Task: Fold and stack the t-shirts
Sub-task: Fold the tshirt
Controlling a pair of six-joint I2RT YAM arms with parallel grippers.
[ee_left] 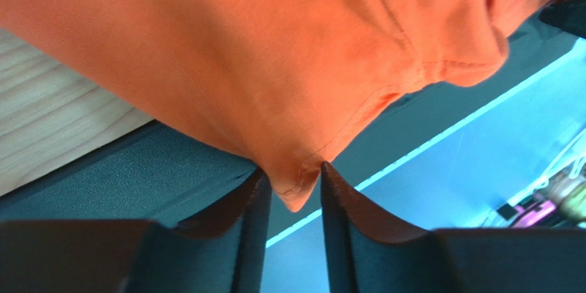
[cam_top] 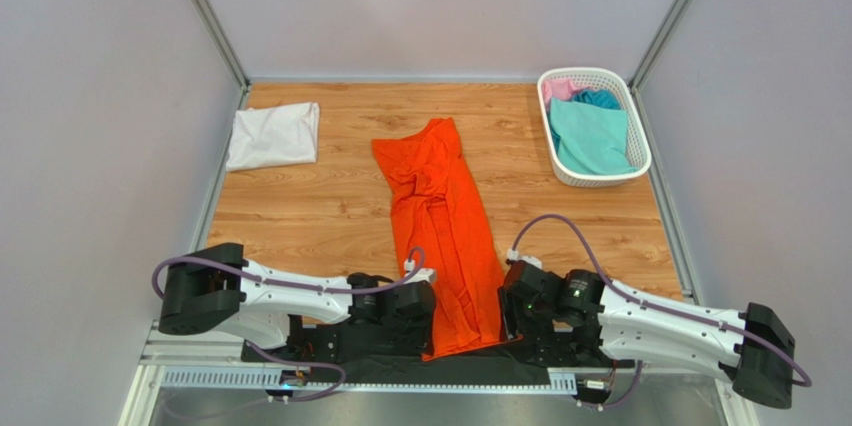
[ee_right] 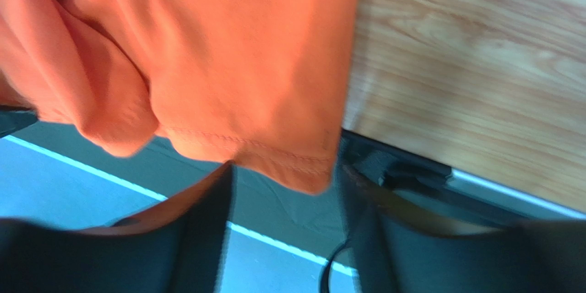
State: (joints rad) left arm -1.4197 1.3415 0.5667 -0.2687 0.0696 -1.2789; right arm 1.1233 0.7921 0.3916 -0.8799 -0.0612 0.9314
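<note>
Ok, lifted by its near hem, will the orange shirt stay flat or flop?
Likely floppy: the orange shirt lies creased and bunched, and its near corner hangs limp, so expect sagging between grips. Probably light; the cloth looks thin. A shallow pinch at the hem might slip.

The orange t-shirt and white t-shirt lie on a brown wood-grain table. The white lattice basket holds a teal shirt, pink shirt and blue shirt.

Top camera looks down from behind over the whole bench; both wrist cameras sit very close, sharing the near hem of the orange t-shirt.
</note>
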